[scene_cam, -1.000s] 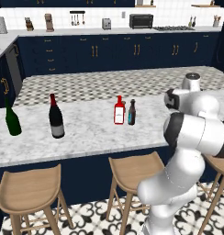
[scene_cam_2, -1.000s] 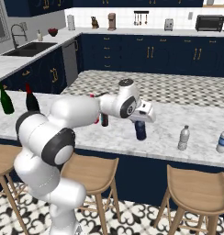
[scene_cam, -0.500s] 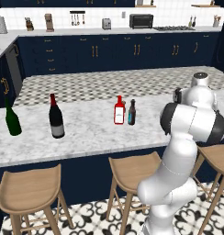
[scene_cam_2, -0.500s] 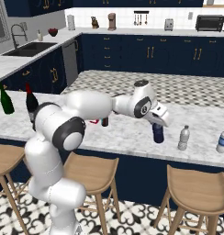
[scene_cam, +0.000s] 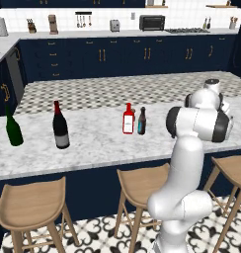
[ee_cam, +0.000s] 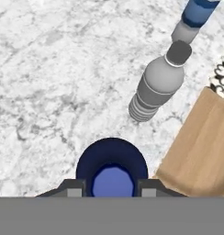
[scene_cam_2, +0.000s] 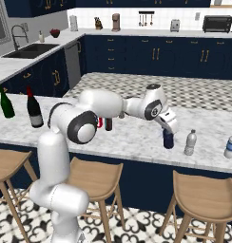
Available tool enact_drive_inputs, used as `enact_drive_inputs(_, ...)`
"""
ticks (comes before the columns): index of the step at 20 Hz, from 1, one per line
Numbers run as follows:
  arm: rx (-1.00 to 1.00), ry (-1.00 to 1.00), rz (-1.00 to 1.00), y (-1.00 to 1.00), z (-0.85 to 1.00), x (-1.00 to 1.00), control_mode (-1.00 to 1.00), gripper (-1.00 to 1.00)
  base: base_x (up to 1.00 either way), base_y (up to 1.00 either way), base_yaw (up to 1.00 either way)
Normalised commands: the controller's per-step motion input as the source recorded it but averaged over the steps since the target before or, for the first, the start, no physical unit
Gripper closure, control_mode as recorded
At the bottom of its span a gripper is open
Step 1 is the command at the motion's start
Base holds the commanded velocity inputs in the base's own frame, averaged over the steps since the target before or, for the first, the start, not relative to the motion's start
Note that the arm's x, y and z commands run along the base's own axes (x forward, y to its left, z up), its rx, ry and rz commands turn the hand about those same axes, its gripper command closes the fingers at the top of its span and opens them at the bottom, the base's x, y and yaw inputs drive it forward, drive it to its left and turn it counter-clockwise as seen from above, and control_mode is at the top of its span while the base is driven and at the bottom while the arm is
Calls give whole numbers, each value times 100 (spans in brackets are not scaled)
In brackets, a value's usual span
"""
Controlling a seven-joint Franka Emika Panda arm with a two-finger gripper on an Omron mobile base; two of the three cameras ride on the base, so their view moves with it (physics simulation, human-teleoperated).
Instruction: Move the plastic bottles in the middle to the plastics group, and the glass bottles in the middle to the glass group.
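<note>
Fingers (ee_cam: 75,188) around stubby, round blue bottle (ee_cam: 112,166)

I count on counter: two tall wine bottles, one dark green (scene_cam: 14,129), one near-black with red neck (scene_cam: 60,127). One flat red bottle (scene_cam: 128,119). One slim brown bottle (scene_cam: 141,121). One dark blue bottle (scene_cam_2: 168,138), between my fingers. One pale grey bottle (scene_cam_2: 190,143). One more bottle with blue label (scene_cam_2: 230,144) at far edge. Seven bottles together. Wooden stools (scene_cam: 142,180): three in left base view, three in right base view.
</note>
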Motion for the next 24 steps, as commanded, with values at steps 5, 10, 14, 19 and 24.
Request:
enact_drive_inputs(5, 4, -5, -15, -40, -6, 16, -100, 100, 0, 0, 0)
enact_drive_inputs(10, 0, -10, -6, -23, -14, 12, -100, 100, 0, 0, 0)
enact_drive_inputs(14, 0, -4, -3, -7, -43, 11, -100, 100, 0, 0, 0)
enact_drive_inputs(19, 0, -2, 0, -2, -46, 18, -100, 100, 0, 0, 0)
enact_drive_inputs(24, 0, -1, 0, -3, -43, 11, -100, 100, 0, 0, 0)
